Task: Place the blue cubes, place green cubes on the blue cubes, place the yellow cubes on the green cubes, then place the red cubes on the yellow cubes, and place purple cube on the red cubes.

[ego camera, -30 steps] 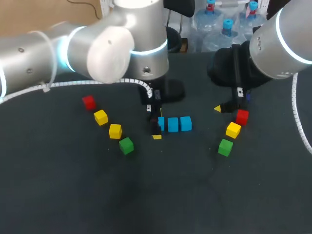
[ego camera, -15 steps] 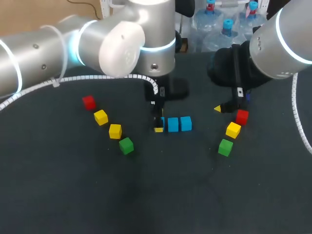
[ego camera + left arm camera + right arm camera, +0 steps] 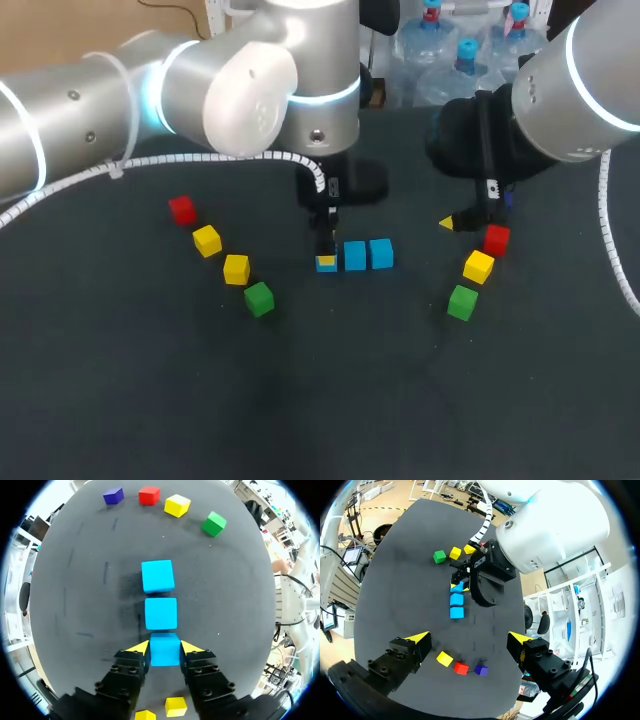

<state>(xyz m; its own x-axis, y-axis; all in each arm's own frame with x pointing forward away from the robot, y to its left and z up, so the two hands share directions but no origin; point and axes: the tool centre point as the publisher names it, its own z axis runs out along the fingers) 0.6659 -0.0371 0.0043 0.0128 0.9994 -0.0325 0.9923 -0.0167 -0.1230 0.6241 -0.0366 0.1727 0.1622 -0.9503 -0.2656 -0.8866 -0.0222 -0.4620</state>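
We record a dark counter point(image 3: 150, 400); the left fingers point(image 3: 141, 647) are clamped on the end blue cube point(image 3: 165, 652), which sits on the counter in line with the other blue cubes point(image 3: 161, 613); the right fingers point(image 3: 420, 637) stand wide apart, holding nothing, above a red cube point(image 3: 461, 668).

Cube row point(image 3: 355, 255) sits between left line point(image 3: 236, 268) and right line point(image 3: 478, 266).
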